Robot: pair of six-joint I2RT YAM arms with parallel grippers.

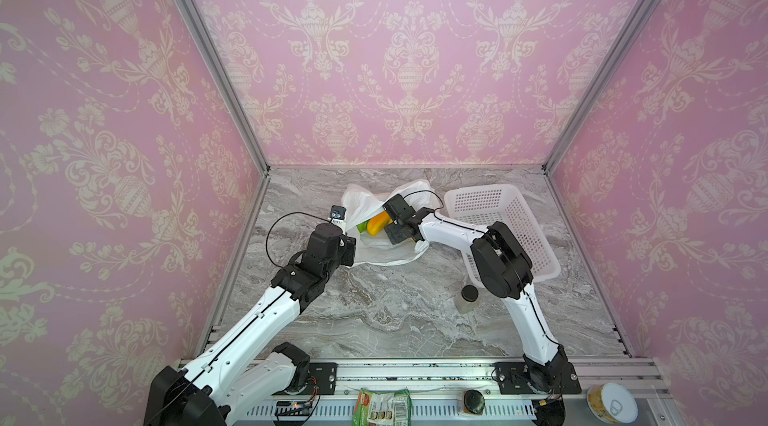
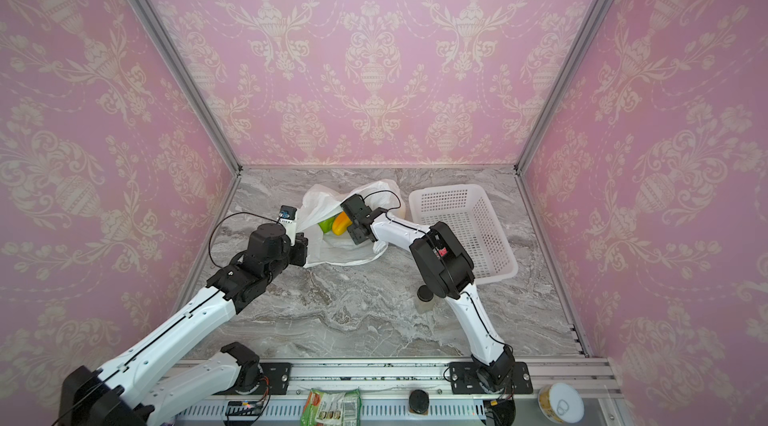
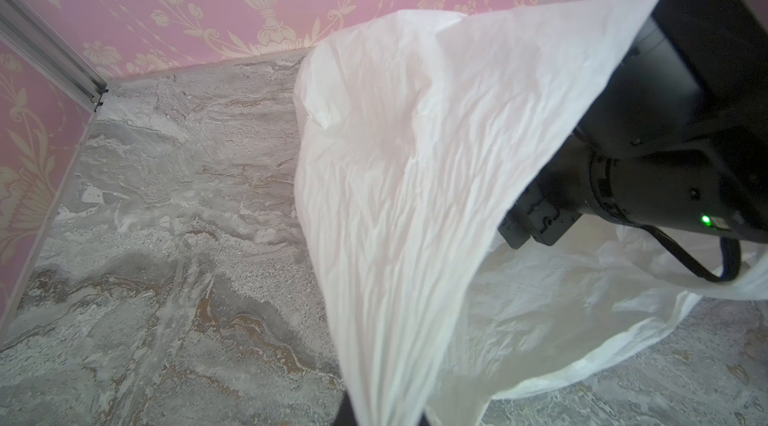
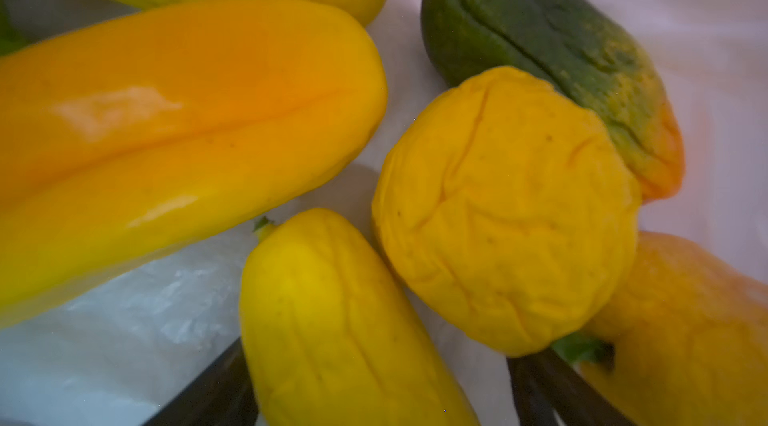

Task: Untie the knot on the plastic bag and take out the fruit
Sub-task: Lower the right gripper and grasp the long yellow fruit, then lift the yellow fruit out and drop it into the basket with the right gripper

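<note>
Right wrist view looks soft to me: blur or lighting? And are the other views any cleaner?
Right wrist view: too close, so soft all over, dim inside the plastic bag, glare patches on the orange oblong fruit. Left wrist view: bag crisp and evenly lit, right arm's black wrist in shadow. Both top views: sharp, but the wide angle splays the pink walls.
</note>
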